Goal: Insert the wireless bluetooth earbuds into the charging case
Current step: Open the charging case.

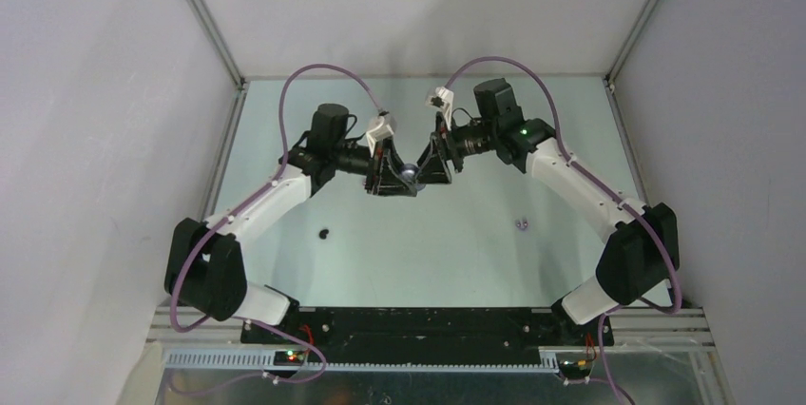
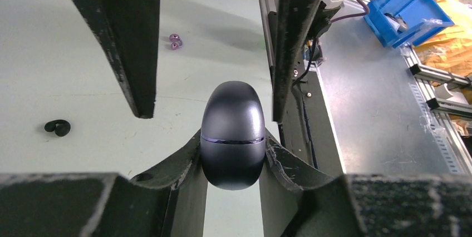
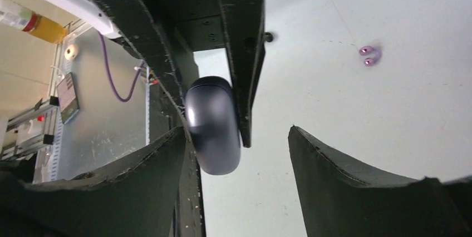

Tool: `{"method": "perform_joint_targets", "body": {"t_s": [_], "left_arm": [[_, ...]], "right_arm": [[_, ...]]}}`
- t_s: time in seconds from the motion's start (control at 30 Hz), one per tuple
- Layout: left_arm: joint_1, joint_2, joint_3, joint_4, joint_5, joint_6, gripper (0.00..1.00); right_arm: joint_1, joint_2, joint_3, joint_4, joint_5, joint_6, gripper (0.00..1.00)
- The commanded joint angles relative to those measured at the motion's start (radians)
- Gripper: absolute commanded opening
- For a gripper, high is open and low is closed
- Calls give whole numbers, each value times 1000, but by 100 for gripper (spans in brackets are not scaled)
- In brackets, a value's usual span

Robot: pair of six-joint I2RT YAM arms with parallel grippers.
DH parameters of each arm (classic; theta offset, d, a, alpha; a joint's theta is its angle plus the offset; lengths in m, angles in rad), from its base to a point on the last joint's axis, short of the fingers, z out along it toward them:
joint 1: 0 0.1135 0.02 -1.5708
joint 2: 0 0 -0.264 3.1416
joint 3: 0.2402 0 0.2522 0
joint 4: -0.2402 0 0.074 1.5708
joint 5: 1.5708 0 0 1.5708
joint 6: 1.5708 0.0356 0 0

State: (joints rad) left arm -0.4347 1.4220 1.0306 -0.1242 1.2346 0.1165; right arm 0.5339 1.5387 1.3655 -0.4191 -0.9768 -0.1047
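The charging case [image 2: 232, 137] is a dark egg-shaped shell with its lid closed along a thin seam. My left gripper [image 2: 232, 138] is shut on it and holds it above the table, mid-table in the top view [image 1: 410, 173]. My right gripper [image 3: 236, 131] is open and faces the left one; the case [image 3: 213, 126] lies against its left finger, with a wide gap to the other. A black earbud lies on the table, also in the top view [image 1: 324, 232]. A lilac one [image 3: 369, 55] lies apart from it, also in the top view [image 1: 521, 224].
The pale green table [image 1: 428, 253] is walled by white panels on three sides. A metal rail and shelf with a blue bin [image 2: 406, 14] lie beyond the table edge. Purple cables [image 1: 323, 72] arc over both arms.
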Motion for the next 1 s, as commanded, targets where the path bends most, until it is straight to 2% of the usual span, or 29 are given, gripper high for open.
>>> {"method": "perform_joint_targets", "body": {"t_s": [0.0,0.37,0.97], "left_arm": [[-6,-24,50,-14,39,43,0],[-5,-40,61,-78,84,107,0],[-4,-23,76,-116,92,139,0]], "right_arm": [[-5,8,42,29,62,-3,71],[-50,-6,41,23,71,-19,68],[-64,-60,41,1,21,-46,69]]}}
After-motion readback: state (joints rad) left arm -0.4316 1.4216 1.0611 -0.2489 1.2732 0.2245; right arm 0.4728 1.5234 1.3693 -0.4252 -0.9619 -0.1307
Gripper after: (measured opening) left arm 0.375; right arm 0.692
